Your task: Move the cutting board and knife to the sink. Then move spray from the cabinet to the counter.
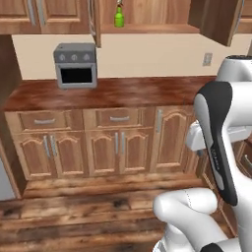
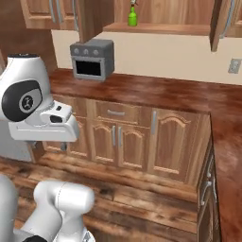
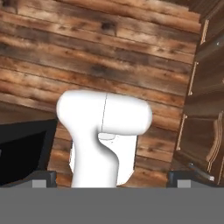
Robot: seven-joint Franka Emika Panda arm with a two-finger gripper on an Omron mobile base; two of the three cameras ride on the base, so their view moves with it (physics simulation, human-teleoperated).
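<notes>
while the base sits back on the plank floor (image 1: 74, 206), the claw (image 3: 109, 183) hangs low in front of the robot, pointing down at the boards, and its two dark fingertips (image 3: 43, 178) stand far apart at the bottom corners of the hand view, wide open with nothing between them. up high, the spray (image 1: 118, 15) stands upright on the shelf of the open cabinet (image 1: 147, 27), near the shelf's left end, its long axis vertical, trigger head on top. so the bottle lies well above and ahead of the claw, beyond the counter (image 1: 123, 91) and a little left of the arm in the left base view. the toaster oven (image 1: 75, 65) sits on the counter below and left of the bottle, against the wall. one cabinet door (image 1: 216, 19) swings out to the right of the shelf, well apart from the bottle; a wooden upright (image 1: 96, 22) stands just left of it. my read: the cutting board and knife part looks settled, as neither lies on this stretch of counter, and the spray fetch is next. the reach must go up and forward over the counter's front edge, and the tighter side is the left upright. for setting down, the counter right of the oven is open wood
</notes>
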